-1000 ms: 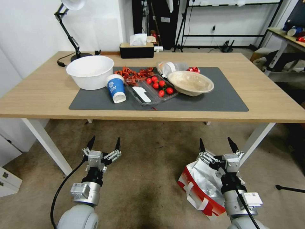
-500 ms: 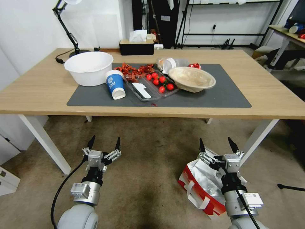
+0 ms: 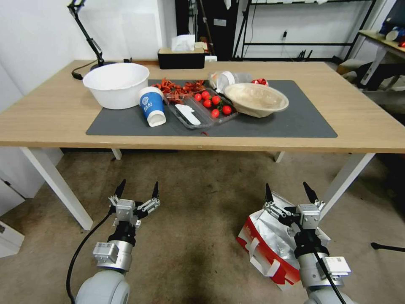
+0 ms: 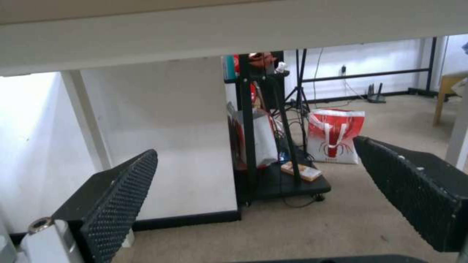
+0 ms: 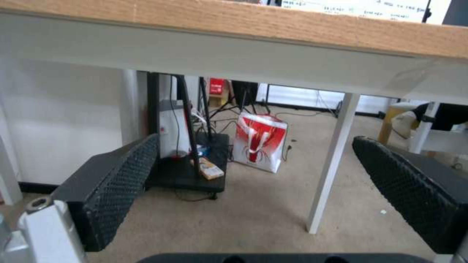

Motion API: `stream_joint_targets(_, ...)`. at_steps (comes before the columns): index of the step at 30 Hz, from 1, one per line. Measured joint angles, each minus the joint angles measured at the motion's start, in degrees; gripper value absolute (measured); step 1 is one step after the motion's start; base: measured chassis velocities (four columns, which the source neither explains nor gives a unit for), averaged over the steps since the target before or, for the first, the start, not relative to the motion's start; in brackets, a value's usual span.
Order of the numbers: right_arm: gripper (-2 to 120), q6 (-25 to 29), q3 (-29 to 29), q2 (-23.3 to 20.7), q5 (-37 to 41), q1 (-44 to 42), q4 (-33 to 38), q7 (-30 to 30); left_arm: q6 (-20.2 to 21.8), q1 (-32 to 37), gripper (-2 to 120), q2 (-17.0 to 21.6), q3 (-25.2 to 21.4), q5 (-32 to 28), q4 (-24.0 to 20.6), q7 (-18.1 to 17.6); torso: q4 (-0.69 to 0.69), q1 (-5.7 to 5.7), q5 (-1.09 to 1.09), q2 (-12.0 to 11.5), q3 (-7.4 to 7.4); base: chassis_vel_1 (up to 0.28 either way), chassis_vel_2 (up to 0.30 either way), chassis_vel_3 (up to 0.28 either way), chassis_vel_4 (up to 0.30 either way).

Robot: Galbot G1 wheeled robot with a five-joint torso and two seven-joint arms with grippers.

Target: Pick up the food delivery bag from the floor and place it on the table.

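The food delivery bag (image 3: 270,238) lies tipped on the floor (image 3: 198,219) at the lower right, red and white outside, with its silver foil lining and white strap handles showing. My right gripper (image 3: 287,190) hovers open just above it, and the wrist hides part of the bag. My left gripper (image 3: 139,185) is open over bare floor on the left, well apart from the bag. The table (image 3: 358,126), light wood on white legs, stands ahead with a dark grey mat (image 3: 295,122). Both wrist views look under the tabletop past the open left gripper (image 4: 253,149) and right gripper (image 5: 256,140).
On the mat stand a white bowl (image 3: 116,84), a blue cup (image 3: 152,105), a tray of tomatoes (image 3: 202,109) and a beige bowl (image 3: 255,99). White table legs (image 3: 55,185) (image 3: 346,177) flank the grippers. Beyond the table another red-and-white bag (image 5: 258,142) stands beside a black cart (image 4: 273,179).
The table and room have shifted in the head picture, so the camera moved: the table sits a little higher in view. Both arms hold the same pose and the bag lies where it was.
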Motion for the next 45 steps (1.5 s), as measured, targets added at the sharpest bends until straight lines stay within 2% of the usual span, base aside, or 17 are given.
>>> stream_joint_targets(12, 100, 0.2, 0.2, -0.1, 0.0, 0.2, -0.2, 0.0, 0.1, 0.3, 100, -0.1, 0.0, 0.3, -0.1, 0.7, 0.0, -1.18, 0.0, -3.2, -2.06, 0.0, 0.0, 0.0, 0.0)
stream_joint_targets(26, 100, 0.2, 0.2, -0.1, 0.2, 0.3, -0.2, 0.0, 0.2, 0.5, 100, -0.1, 0.0, 0.5, -0.3, 0.7, 0.0, -2.11, 0.0, -5.9, -3.81, 0.0, 0.0, 0.0, 0.0)
stream_joint_targets(36, 100, 0.2, 0.0, 0.0, 0.2, 0.0, -0.2, 0.0, 0.3, 0.5, 100, -0.1, 0.0, 0.6, -0.2, 0.8, 0.0, -3.18, 0.0, -9.2, -6.05, 0.0, 0.0, 0.0, 0.0)
stream_joint_targets(45, 100, 0.2, 0.1, -0.1, 0.2, 0.0, 0.0, -0.1, 0.3, 0.6, 100, -0.2, 0.1, 0.7, -0.2, 0.8, 0.0, -3.84, 0.0, -11.3, -7.44, 0.0, 0.0, 0.0, 0.0)
